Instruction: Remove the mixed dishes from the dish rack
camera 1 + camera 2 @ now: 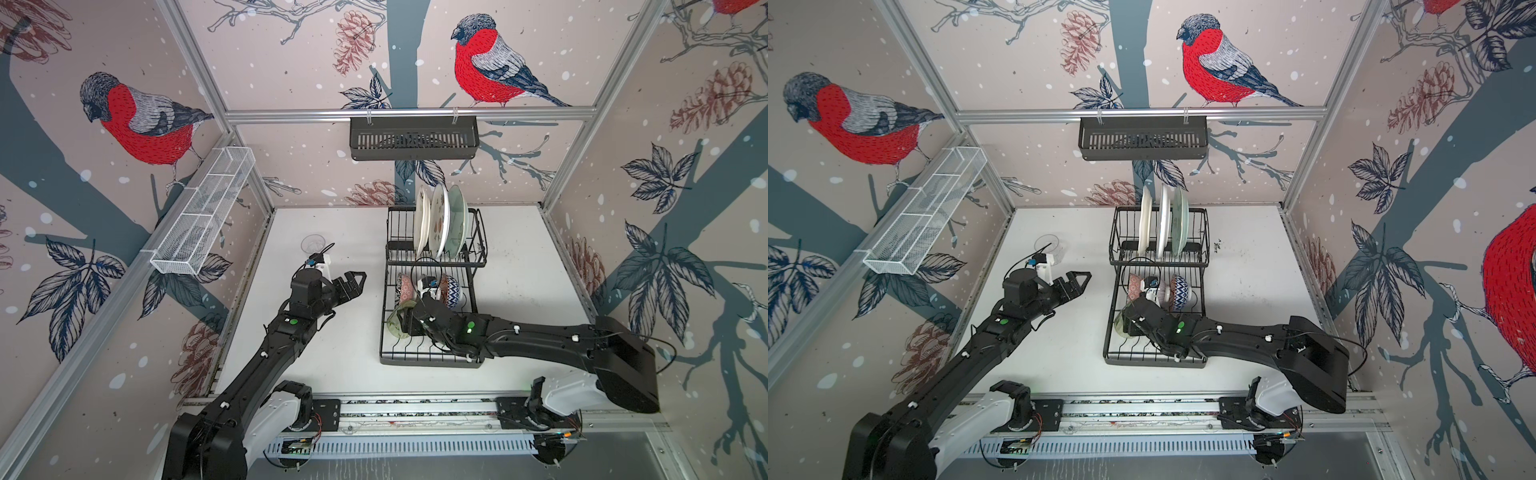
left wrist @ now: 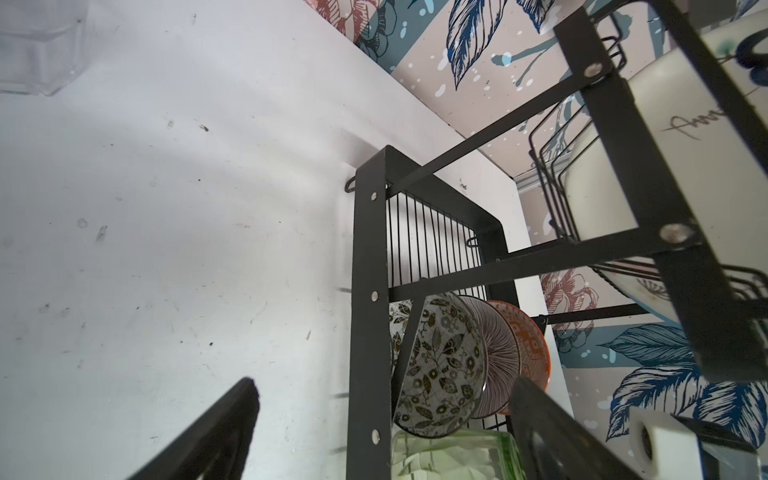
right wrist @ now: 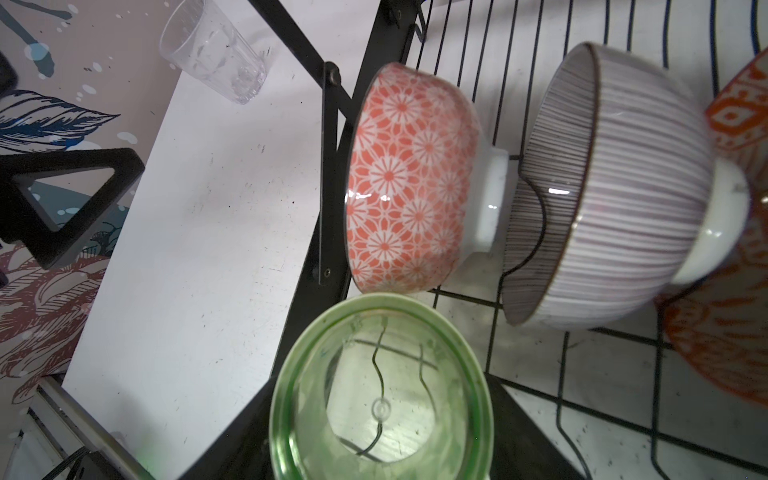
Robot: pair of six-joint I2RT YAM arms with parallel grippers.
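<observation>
Right gripper (image 1: 400, 322) clamps the green tumbler (image 3: 380, 390) inside the dish rack (image 1: 430, 360); left gripper (image 1: 355, 282) gapes wide, empty, beside that rack.

White tabletop (image 1: 519, 291), scuffed and speckled with small dark marks, carries the black wire dish rack (image 1: 430, 360) near the middle, reaching toward the back wall, and a clear tumbler (image 1: 312, 244) standing well apart to the rack's left

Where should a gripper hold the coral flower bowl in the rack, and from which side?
The coral flower bowl stands on edge, mouth facing left, foot toward the striped bowl, so probably pinch its upper rim from above, one finger inside.
</observation>
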